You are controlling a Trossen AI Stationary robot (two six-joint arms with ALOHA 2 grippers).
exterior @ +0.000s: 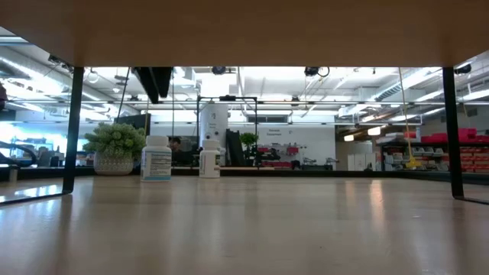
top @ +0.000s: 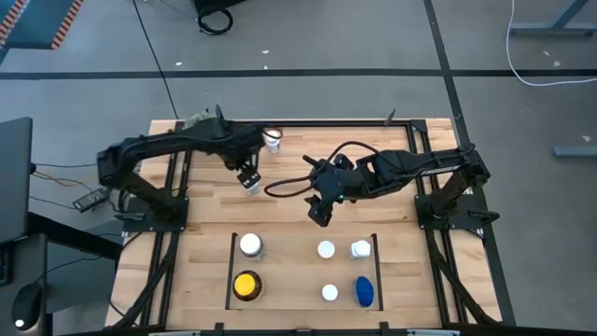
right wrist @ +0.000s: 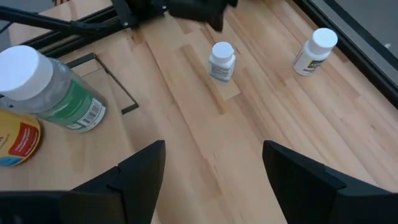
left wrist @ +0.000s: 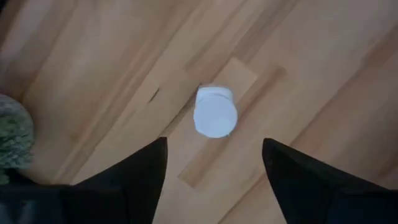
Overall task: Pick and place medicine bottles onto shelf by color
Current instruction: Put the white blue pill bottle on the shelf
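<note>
Item: small white bottle (left wrist: 214, 112), upright on the surface, outside the shelf (top: 231, 271). Left end effector (left wrist: 214, 171) directly above it, fingers spread, empty. Right end effector (right wrist: 211, 180) spread, empty, waiting mid-surface. Recommended handling: descend straight, straddle the cap evenly, then close.

Counter (top: 298, 210): pale wood planks, smooth, with a soft satin sheen. Shelf (top: 231, 271): raised wooden board on thin matt black metal side frames. Medicine bottles (right wrist: 222, 61): smooth plastic with paper labels and matt white caps. Left end effector (left wrist: 214, 177) and right end effector (right wrist: 211, 180): matt black fingers.
</note>
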